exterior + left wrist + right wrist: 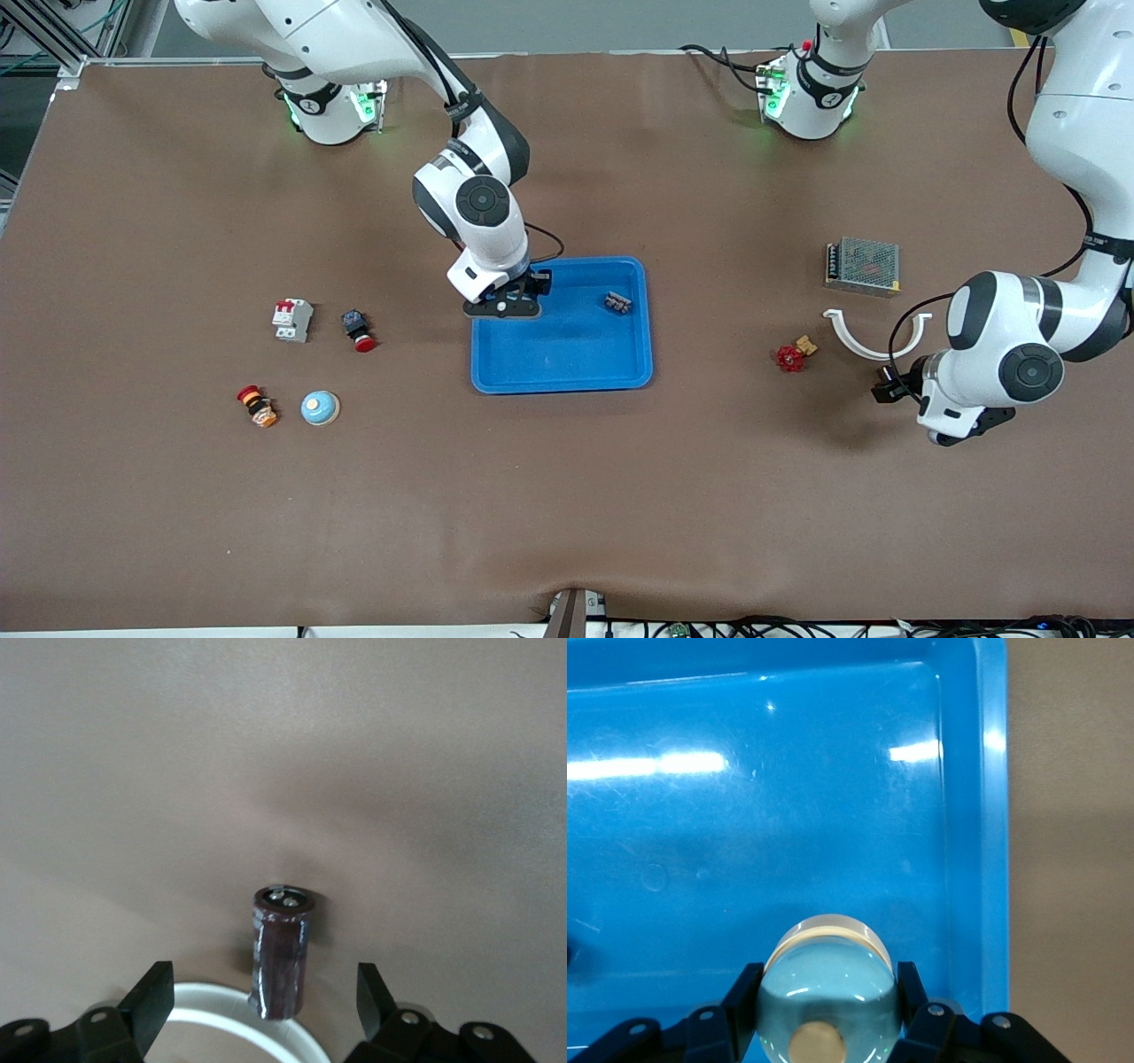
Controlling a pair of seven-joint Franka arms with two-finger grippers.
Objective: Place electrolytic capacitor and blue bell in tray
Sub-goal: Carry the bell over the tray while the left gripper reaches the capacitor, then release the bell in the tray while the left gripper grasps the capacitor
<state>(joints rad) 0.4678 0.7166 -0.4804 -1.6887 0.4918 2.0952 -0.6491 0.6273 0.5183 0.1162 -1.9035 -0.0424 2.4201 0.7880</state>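
My right gripper (512, 301) is shut on a pale blue bell (829, 988). It holds the bell low over the bright blue tray (567, 363), at the tray's corner toward the right arm's end; the tray floor also fills the right wrist view (788, 815). In that view the fingers (749, 988) press both sides of the bell. My left gripper (264, 973) is open around a dark brown electrolytic capacitor (282, 952) that lies on its side on the table. In the front view this gripper (889, 387) is low at the left arm's end, and the capacitor is hidden there.
A small dark part (617, 303) lies in the tray. A second pale blue dome (319, 408), a breaker (292, 319) and two push buttons (358, 330) (257, 406) lie toward the right arm's end. A white curved piece (873, 341), a red valve (793, 356) and a metal box (862, 266) lie near the left gripper.
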